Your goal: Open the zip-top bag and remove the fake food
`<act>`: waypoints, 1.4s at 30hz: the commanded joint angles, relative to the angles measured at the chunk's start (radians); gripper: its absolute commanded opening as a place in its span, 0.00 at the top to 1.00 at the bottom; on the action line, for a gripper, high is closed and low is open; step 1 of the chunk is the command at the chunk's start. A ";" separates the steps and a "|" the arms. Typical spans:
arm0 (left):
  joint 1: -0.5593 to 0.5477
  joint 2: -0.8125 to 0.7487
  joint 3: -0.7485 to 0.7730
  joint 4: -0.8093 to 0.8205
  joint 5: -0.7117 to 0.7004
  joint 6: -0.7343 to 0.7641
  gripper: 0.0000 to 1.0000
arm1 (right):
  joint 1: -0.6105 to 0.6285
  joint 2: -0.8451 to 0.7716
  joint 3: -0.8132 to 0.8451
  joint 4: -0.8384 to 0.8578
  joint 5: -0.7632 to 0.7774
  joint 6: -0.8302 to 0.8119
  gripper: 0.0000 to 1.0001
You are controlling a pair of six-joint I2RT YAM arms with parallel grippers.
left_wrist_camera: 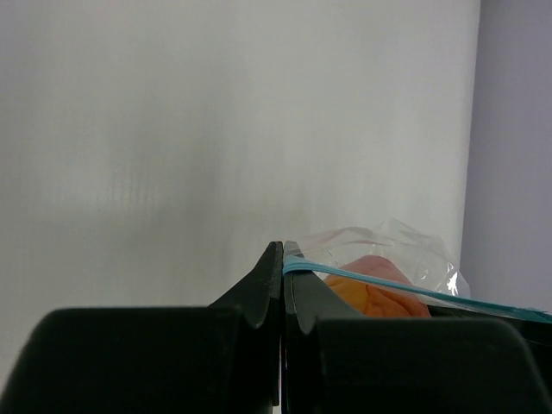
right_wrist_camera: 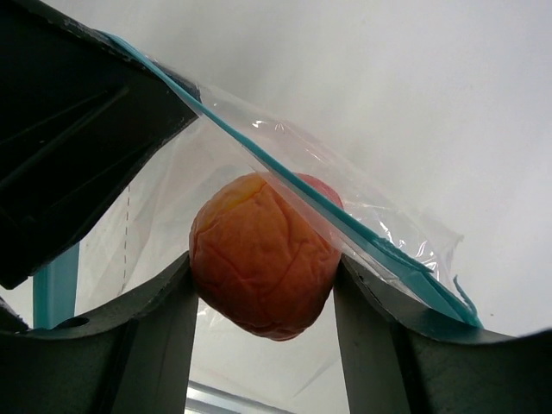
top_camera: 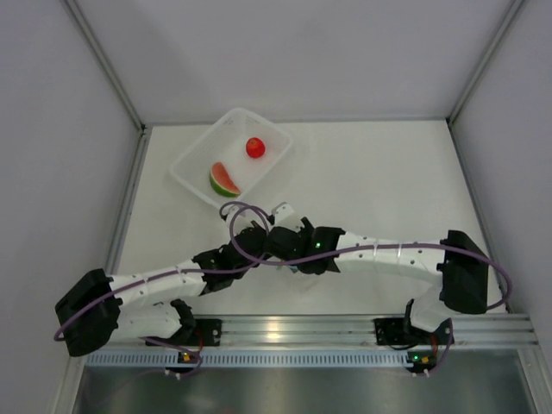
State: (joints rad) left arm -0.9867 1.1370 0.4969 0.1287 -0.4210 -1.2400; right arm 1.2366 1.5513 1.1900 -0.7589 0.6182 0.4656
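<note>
- Left gripper (left_wrist_camera: 282,252): jaws fully closed, pinching the blue strip (left_wrist_camera: 448,298) of the bag (left_wrist_camera: 405,248); the bag hangs off its right side.
- Right gripper (right_wrist_camera: 263,280): jaws part open, fingers pressed against both sides of the orange fruit (right_wrist_camera: 254,254), holding it.
- Orange fruit: at the bag's mouth, its upper part behind the strip and clear film, its lower part bare.
- Both grippers meet over the middle of the table (top_camera: 388,181).
- White container (top_camera: 191,164), back left of centre: holds the watermelon wedge (top_camera: 223,180) and, further back, the red ball (top_camera: 255,147), apart from each other.
</note>
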 commanded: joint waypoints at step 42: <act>-0.288 0.089 0.215 -0.044 -0.261 0.134 1.00 | -0.143 -0.186 -0.104 0.259 0.017 0.255 0.62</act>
State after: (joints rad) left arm -1.2556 1.2243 0.6575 0.0658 -0.6376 -1.0908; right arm 1.0695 1.4124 1.0348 -0.5125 0.6701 0.6712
